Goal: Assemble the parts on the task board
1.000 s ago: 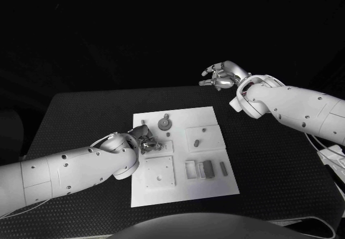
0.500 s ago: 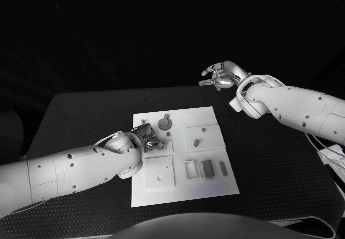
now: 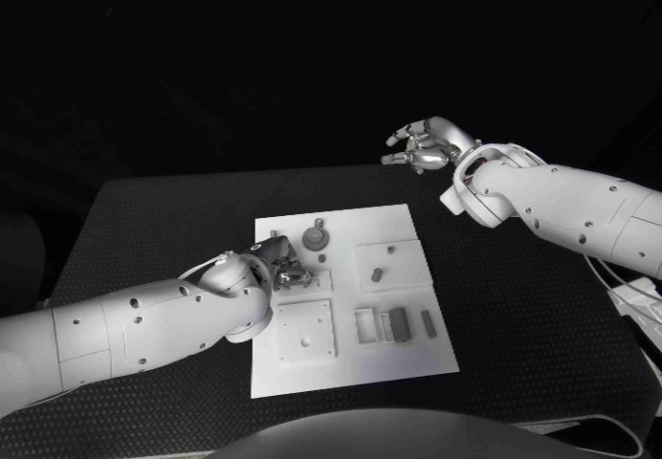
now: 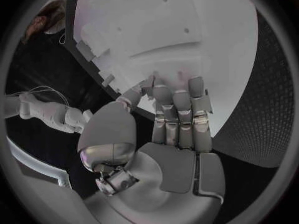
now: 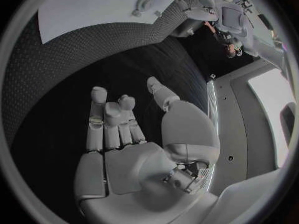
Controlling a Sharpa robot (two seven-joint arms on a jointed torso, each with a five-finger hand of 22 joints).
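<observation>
Seating a part: left hand (image 3: 283,271) works on the task board (image 3: 400,224), fingertips (image 4: 163,88) touching it; any grasp cannot be told. Right hand (image 3: 425,144) hangs apart, empty, fingers loosely spread. Press squarely.

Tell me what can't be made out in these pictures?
- Whether the left hand holds a part: in the head view its fingertips are too small to tell; in the left wrist view the fingers hide what lies under them.
- What the small parts on the task board are: too small in the head view.
- The task board's far corner in the right wrist view: the left arm covers it.
</observation>
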